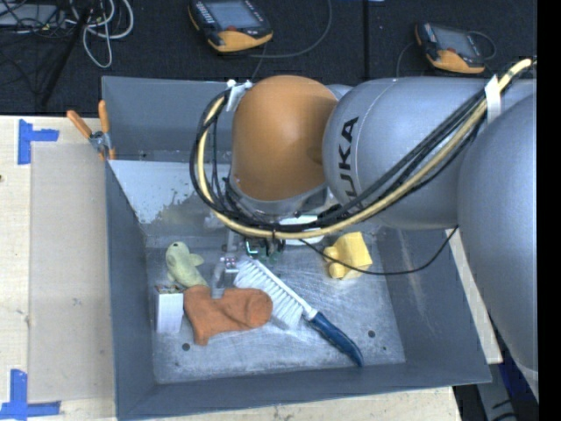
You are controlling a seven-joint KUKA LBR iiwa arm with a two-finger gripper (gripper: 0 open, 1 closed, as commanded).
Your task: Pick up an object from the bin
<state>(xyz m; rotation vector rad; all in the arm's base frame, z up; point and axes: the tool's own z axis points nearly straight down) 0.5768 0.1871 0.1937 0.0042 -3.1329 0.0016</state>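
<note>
The big grey bin [386, 318] sat under the arm. The hand [226, 274] hung low near the middle of the bin floor, and I could not tell if it was open or closed. A white brush [276, 292] with a blue handle lay at its 4 o'clock. An orange cloth [223, 314] lay just at its 6 o'clock. The cloth looked soft, light and floppy, so pinching a bunched fold near its top would likely work best. A yellow lump [349, 254] lay at 3 o'clock.
</note>
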